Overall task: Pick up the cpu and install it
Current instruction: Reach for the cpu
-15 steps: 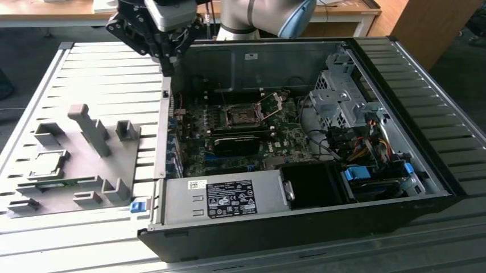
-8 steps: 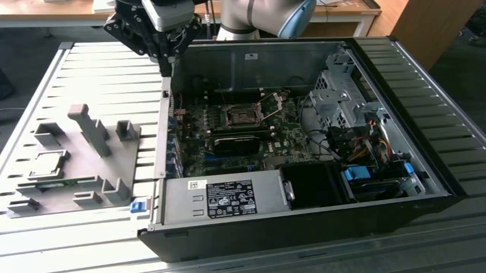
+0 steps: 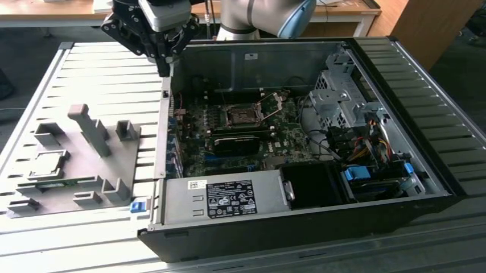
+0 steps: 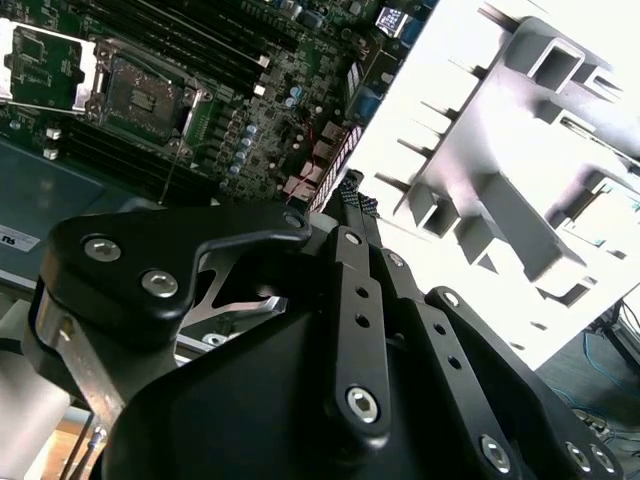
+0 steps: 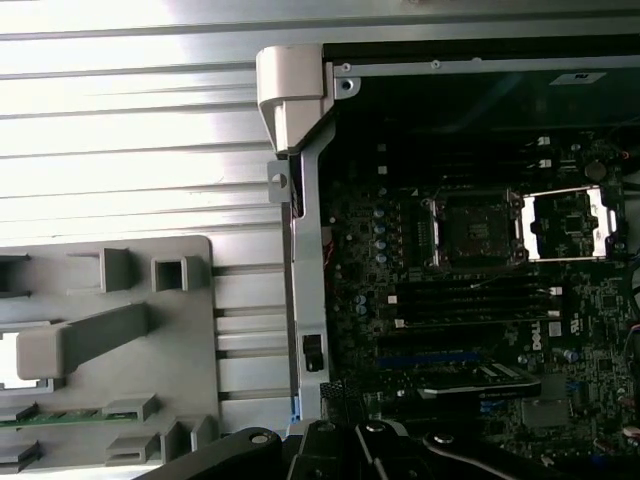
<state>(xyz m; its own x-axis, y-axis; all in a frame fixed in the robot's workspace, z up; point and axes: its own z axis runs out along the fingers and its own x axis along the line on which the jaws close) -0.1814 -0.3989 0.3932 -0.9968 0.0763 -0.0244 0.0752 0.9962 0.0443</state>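
While your gripper [image 3: 163,69] hangs empty, fingers pressed together, near the case wall [image 3: 165,142], the cpu [image 3: 47,165] lies well apart on the holder plate [image 3: 76,173], so reaching it unopened risks knocking it from its seat.

Black gripper [image 4: 353,195] looms in foreground, fingertips drawn together, seen between the motherboard [image 4: 270,90] and the grey holder plate [image 4: 450,150]. Plate carries raised posts, strongly lit. Motherboard socket [image 4: 140,95] lies open, metal frame [image 4: 40,65] flipped back beside it.
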